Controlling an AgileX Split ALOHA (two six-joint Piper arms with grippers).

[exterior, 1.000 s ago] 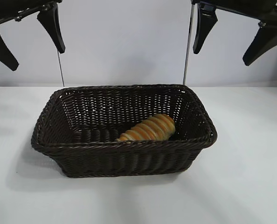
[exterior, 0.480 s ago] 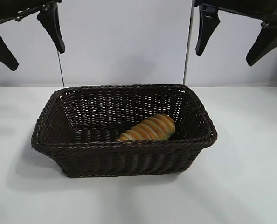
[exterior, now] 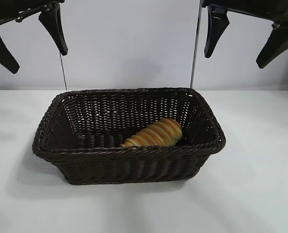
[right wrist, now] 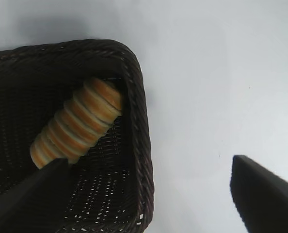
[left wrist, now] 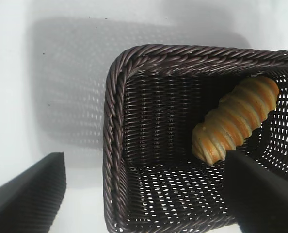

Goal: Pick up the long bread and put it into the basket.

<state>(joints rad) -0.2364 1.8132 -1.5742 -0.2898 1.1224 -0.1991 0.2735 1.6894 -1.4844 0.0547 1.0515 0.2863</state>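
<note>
Golden-brown ridged long bread (exterior: 156, 133) lying inside dark woven wicker basket (exterior: 86, 154), seemingly against its right wall. Left gripper (exterior: 32, 43) and right gripper (exterior: 240, 40) high above, fingers spread apart, empty.

Your exterior cam faces the rig, slightly above table level, near the basket (exterior: 129, 150). Both wrist cams look steeply down from above, one over each basket end. All three share the long bread (exterior: 154, 133) inside.
</note>
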